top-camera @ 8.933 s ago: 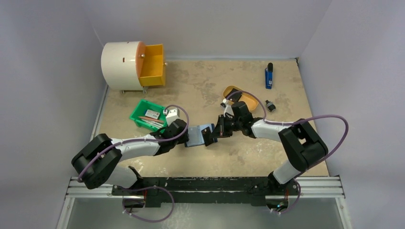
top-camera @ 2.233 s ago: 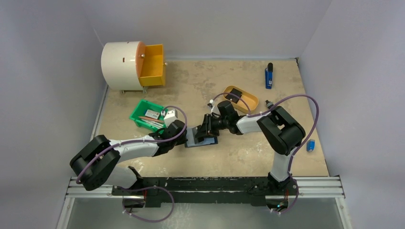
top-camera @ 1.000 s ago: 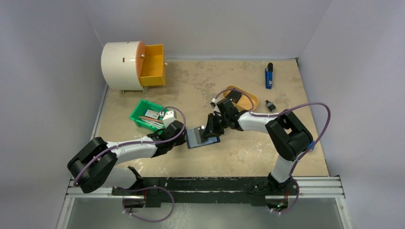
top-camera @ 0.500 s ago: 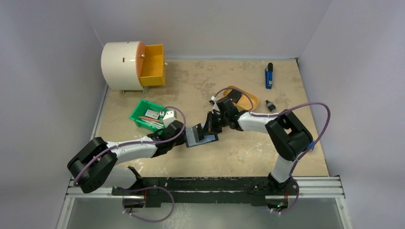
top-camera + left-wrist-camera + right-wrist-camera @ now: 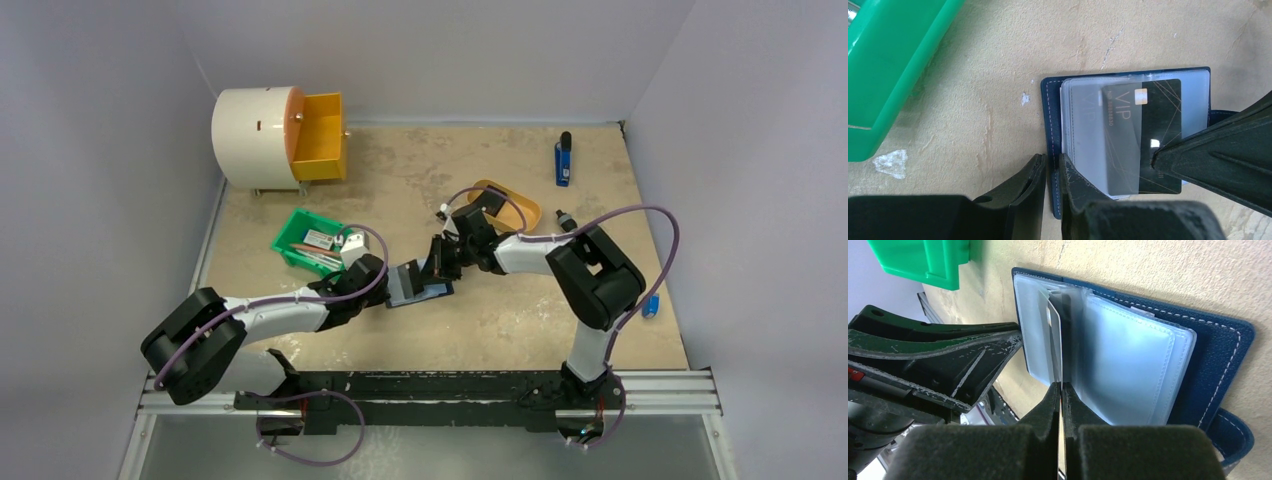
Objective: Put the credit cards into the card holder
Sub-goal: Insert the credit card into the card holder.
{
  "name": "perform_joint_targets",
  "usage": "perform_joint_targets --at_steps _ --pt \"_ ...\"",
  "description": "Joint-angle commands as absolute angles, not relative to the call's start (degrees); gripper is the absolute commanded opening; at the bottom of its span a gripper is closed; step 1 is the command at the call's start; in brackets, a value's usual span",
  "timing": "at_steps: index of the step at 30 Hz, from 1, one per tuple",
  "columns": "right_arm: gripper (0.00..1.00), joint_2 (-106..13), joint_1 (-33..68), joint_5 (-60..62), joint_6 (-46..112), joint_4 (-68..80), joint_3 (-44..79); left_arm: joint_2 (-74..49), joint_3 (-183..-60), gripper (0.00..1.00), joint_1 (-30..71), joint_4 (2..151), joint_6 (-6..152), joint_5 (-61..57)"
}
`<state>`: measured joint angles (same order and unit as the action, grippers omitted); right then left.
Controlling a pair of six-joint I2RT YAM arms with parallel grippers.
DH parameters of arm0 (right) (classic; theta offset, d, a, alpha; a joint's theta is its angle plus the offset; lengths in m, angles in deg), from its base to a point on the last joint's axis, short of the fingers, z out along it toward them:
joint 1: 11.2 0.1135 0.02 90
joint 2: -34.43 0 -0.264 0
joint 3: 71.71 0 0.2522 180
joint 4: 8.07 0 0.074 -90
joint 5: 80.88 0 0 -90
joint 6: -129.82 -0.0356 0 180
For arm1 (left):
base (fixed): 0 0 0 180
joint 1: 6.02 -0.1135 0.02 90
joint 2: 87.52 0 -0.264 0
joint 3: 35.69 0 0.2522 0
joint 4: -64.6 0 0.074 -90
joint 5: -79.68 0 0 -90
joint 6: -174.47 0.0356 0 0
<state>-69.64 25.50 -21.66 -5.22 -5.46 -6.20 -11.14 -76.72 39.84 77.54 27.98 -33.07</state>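
On the sandy table (image 5: 480,330), the navy card holder (image 5: 415,284) lies open at mid-table between the two arms. At its near-left edge the left gripper (image 5: 1052,167) pinches the blue cover, its jaws drawn in on the stitched border. From the holder's far-right side the right gripper (image 5: 1060,388) is clamped flat on a black credit card (image 5: 1148,125) (pale "VIP" lettering shows), and part of the card lies under one of the holder's clear sleeves. A green bin (image 5: 303,240) sits left of the holder and slightly farther back. A mustard-yellow tray (image 5: 518,210) lies beyond the holder to the right. Farthest back from the holder, on the left, is a white drum (image 5: 250,135) with its orange drawer (image 5: 318,135) standing open.
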Motion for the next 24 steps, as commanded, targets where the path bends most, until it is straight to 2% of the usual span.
perform_joint_targets --at_steps 1,19,22,24 --pt "0.00 -71.7 25.7 -22.6 -5.0 -5.6 -5.7 -11.5 -76.3 0.15 40.0 75.0 27.3 -33.3" --pt "0.00 -73.9 27.6 -26.2 -4.5 -5.5 -3.0 -10.7 -76.5 0.15 40.1 74.6 27.3 -32.9" --pt "0.21 -71.6 27.6 -25.4 -3.8 -3.0 -3.4 -11.4 -76.4 0.15 40.1 75.2 27.2 -33.5" --pt "0.31 -70.3 27.6 -24.9 -3.7 -1.7 -3.4 -11.9 -76.1 0.15 40.0 75.2 27.1 -33.7"
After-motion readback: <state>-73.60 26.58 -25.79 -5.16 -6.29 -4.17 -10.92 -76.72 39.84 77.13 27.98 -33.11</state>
